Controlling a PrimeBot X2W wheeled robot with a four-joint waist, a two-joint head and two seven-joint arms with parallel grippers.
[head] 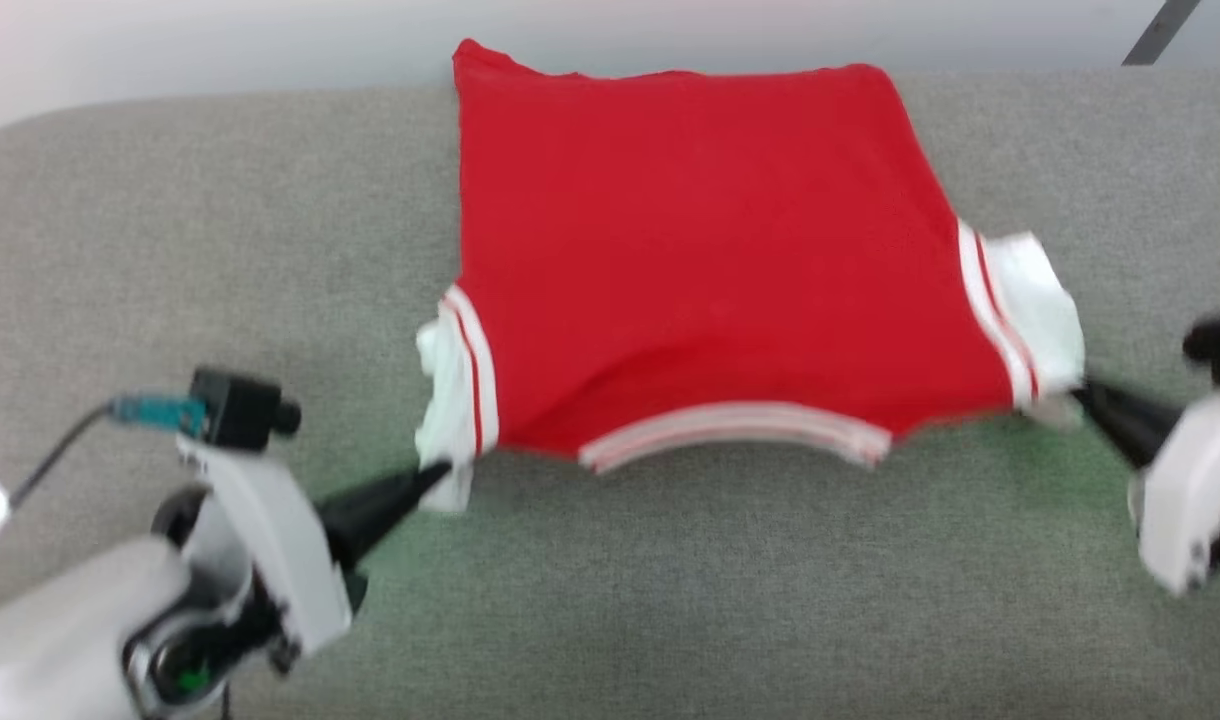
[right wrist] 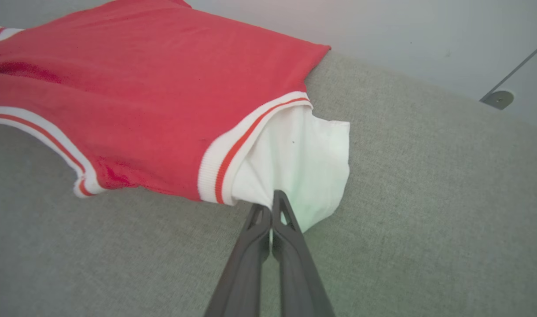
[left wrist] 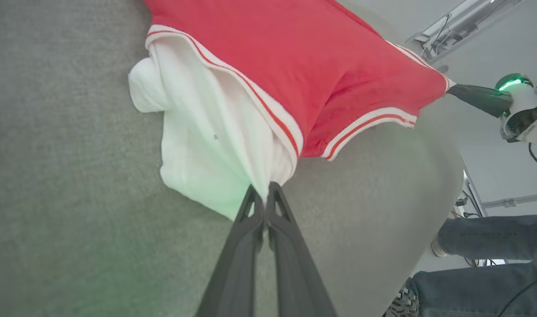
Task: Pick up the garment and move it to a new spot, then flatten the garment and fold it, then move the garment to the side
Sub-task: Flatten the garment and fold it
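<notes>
Your garment (head: 710,260) has its near side lifted off the grey cushion (head: 670,590). Your left gripper (head: 438,472) is clenched on its near-left white corner, and your right gripper (head: 1080,392) is clenched on the near-right one

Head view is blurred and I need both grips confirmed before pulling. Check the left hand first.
Observer: In the left wrist view, the left hand is shut on the white lining that pokes out of the garment at its corner.
Operator: Now report the right hand.
Observer: In the right wrist view, the right hand is shut on the lining at the opposite corner.
Operator: Report anything beyond the cushion.
Observer: In the left wrist view, a person's legs in jeans are past the edge of the cushion.
</notes>
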